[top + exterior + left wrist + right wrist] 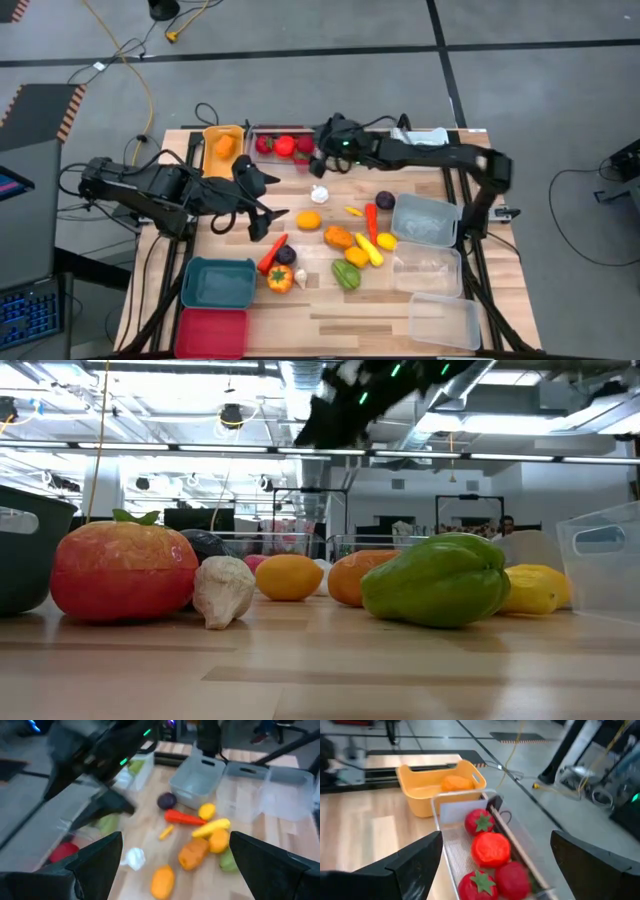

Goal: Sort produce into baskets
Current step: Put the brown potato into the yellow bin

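Produce fills two far-edge bins: four red pieces (pixel 490 847) in the clear bin (pixel 451 812), one orange piece (pixel 456 782) in the orange-yellow bin (pixel 420 795). Right gripper (pixel 322 160) hovers there, fingers wide, empty. Left gripper (pixel 268 215), fingers apart, empty, beside loose produce (pixel 345 240) mid-table (pixel 330 315).

From overhead we look straight down on the whole table (pixel 330 305). Down low, we sit at tabletop level, very near a green pepper (pixel 437 581) right of centre. The left wrist camera faces across the scattered produce toward clear bins (pixel 260 790) at upper right. The right wrist camera hangs close over the clear bin of red produce, facing the orange bin (pixel 437 782), which we also see overhead, upper left.
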Robot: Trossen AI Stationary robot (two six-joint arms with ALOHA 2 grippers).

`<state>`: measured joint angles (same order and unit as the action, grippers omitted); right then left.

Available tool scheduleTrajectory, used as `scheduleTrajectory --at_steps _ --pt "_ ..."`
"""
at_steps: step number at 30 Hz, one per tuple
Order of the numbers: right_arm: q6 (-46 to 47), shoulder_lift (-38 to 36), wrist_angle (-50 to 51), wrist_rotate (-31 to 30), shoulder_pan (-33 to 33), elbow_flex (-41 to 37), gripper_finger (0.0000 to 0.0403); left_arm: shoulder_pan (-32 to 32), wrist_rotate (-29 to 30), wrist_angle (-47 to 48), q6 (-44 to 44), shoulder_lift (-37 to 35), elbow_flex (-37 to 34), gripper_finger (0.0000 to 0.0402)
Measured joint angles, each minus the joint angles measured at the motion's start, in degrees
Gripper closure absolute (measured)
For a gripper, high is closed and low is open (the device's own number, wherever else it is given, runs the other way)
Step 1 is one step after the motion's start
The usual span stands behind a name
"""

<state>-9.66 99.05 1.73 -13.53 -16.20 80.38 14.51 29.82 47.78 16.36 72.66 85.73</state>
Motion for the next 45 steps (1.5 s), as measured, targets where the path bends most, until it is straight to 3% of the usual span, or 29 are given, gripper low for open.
scheduleTrajectory --at_steps 7,14,19,24,30,45 --pt "-2.2 -16.3 13.3 0.0 2.8 0.0 0.0007 -2.8 1.8 -4.2 -5.9 3.2 0.0 0.0045" --pt "-0.5 -29.4 30.0 0.0 5.1 0.0 0.0008 -7.4 -7.5 -13.4 -13.2 10.5 0.0 0.0045" --pt "6.2 -35.3 44.2 0.0 6.7 0.0 0.0008 -10.7 -14.1 -16.6 -16.1 16.9 0.0 0.0045" --pt "11.5 -38.2 54.4 0.0 8.9 0.0 0.0008 -13.1 -18.7 -17.4 -16.4 23.7 0.0 0.0045" --pt "14.2 -38.4 58.9 0.0 11.9 0.0 0.0008 -13.9 -22.5 -17.4 -16.6 30.9 0.0 0.0045" --pt "18.6 -38.7 56.4 0.0 18.4 -8.1 0.0008 -13.9 -28.3 -21.1 -16.2 44.8 0.0 0.0045"
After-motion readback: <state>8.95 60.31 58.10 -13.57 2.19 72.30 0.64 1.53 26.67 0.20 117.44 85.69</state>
